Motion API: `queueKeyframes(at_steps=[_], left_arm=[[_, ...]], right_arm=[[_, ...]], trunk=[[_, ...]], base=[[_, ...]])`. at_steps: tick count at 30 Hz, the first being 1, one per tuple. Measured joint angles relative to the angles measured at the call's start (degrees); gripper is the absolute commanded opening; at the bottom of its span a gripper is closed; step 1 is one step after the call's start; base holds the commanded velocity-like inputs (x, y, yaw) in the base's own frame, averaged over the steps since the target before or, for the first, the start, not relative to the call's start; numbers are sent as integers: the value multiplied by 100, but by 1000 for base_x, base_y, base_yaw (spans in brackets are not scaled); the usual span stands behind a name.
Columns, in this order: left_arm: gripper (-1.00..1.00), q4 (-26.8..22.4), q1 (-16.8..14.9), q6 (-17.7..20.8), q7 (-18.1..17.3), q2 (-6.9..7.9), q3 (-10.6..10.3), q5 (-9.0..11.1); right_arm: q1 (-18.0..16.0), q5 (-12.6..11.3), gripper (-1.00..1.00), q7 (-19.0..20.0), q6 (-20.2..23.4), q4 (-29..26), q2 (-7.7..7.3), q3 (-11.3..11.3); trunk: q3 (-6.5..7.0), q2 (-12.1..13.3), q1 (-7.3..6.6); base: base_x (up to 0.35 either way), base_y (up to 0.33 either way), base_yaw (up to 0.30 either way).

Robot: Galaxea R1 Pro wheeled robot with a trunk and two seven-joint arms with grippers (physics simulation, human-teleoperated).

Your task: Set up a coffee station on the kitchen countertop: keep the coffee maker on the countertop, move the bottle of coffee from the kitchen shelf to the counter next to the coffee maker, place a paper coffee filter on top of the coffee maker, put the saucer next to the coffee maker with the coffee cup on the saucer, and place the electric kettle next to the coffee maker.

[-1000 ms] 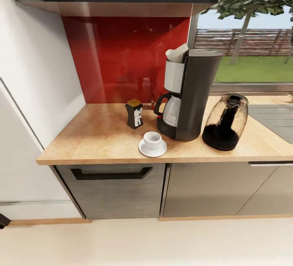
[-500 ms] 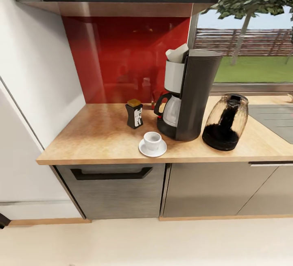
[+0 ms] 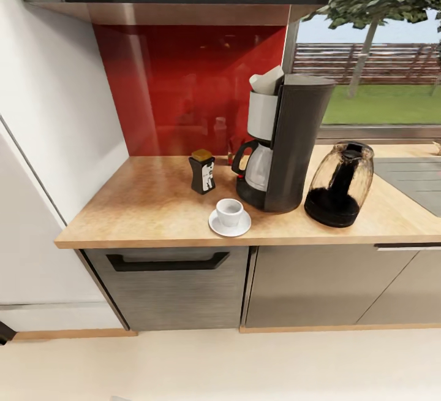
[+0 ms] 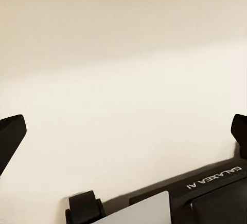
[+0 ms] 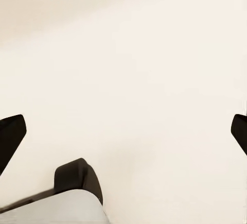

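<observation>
"GALAXEA AI" on robot base point(image 4: 213, 183)

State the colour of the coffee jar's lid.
Golden-yellow, on the bottle of coffee; the head view shows it best.

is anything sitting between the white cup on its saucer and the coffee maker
Nothing visible does. The tiny white cup sits on the round white saucer, with only bare wood-grain countertop between it and the tall dark grey coffee maker.
</observation>
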Motion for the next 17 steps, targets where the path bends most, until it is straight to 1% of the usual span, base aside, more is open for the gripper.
queueKeyframes(at_steps=[2, 4, 5, 8, 11, 17], left_arm=[[100, 0, 0, 0, 10, -2, 3, 0], [100, -2, 0, 0, 16, 1, 4, 0], [100, -1, 0, 0, 16, 2, 5, 0], [100, -6, 0, 0, 18, 4, 5, 0], [100, -8, 0, 0, 19, 4, 5, 0], [100, -8, 0, 0, 23, 5, 9, 0]], right_arm=[[0, -2, 100, -35, 9, 3, 122, -1], [0, -4, 100, -56, 8, 5, 288, -3], [0, -6, 100, -58, 10, 5, 321, -5], [5, -8, 100, -68, 14, 5, 393, -6], [6, -9, 100, -73, 9, 5, 430, -7], [7, -8, 100, -71, 10, 5, 442, -7]], trunk=[[0, 0, 0], [0, 0, 0], [0, 0, 0], [0, 0, 0], [0, 0, 0], [0, 0, 0]], base=[[0, 0, 0], [0, 0, 0], [0, 0, 0], [0, 0, 0], [0, 0, 0], [0, 0, 0]])
